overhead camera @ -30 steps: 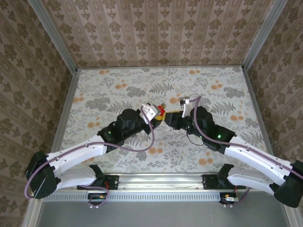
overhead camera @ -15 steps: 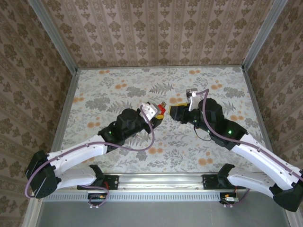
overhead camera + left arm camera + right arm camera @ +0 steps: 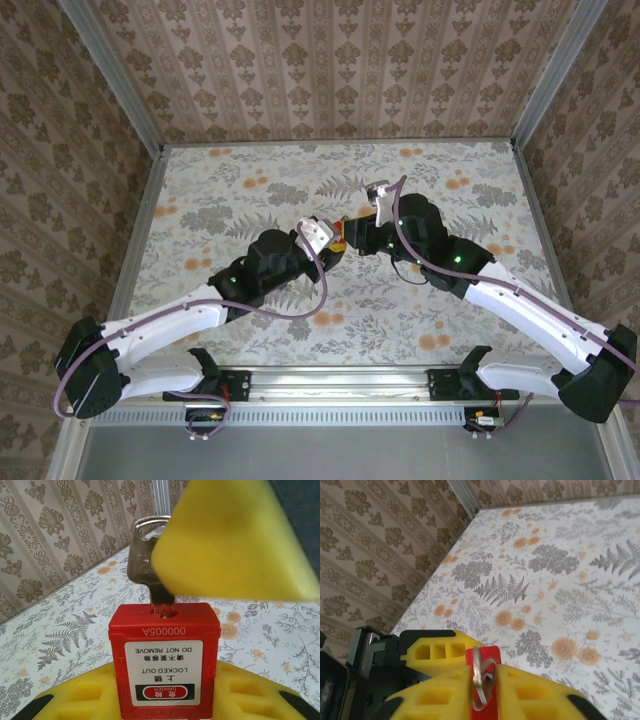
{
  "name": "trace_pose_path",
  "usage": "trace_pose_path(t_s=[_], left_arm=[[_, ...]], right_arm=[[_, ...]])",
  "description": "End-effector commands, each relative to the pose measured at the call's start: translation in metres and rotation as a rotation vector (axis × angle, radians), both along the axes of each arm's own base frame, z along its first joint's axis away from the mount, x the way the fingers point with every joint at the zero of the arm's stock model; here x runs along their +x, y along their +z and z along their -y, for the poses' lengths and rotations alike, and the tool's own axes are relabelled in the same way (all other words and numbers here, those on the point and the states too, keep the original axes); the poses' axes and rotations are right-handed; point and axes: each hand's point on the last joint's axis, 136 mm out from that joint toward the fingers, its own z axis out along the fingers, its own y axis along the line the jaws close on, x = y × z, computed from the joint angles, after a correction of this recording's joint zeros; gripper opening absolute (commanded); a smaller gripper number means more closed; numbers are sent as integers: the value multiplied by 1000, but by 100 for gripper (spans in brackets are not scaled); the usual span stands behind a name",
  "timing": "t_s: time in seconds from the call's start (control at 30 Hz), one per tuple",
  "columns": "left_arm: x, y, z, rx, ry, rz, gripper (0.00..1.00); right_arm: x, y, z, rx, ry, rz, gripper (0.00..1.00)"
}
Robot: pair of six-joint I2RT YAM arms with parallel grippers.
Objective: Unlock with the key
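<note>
**Left gripper** (image 3: 162,702) clamps the red padlock (image 3: 165,627) between its fingers, keyhole facing outward for access. The key (image 3: 142,572), blade seated in the keyhole, sits between the closing fingers of the right gripper (image 3: 482,692), apparently ready to turn.

You've got white links on the left arm (image 3: 165,325) and right arm (image 3: 530,310), black joints (image 3: 268,258), green LEDs (image 3: 233,281), purple cables (image 3: 290,316); tool fingers (image 3: 437,652) are yellow with square pockets.
</note>
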Motion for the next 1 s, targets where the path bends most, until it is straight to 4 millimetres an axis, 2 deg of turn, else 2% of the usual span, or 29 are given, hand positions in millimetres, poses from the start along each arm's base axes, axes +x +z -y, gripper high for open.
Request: trace_pose_path(t_s=[0.0, 0.27, 0.33, 0.5, 0.7, 0.97], left_arm=[[-6, 29, 4, -83, -30, 29, 26], [-10, 28, 5, -81, -45, 23, 26], [-11, 31, 4, -84, -45, 28, 26], [-10, 40, 3, -97, -40, 58, 26], [-8, 49, 5, -101, -37, 89, 26], [-3, 62, 8, -115, -12, 142, 26]], right_arm=[[2, 16, -1, 40, 4, 49, 16], [3, 12, -5, 8, 23, 45, 9], [2, 8, -5, -4, 19, 40, 4], [-3, -15, -13, -42, 36, -1, 0], [-9, -48, -18, -60, 24, -103, 0], [-25, -88, -39, -63, 2, -218, 0]])
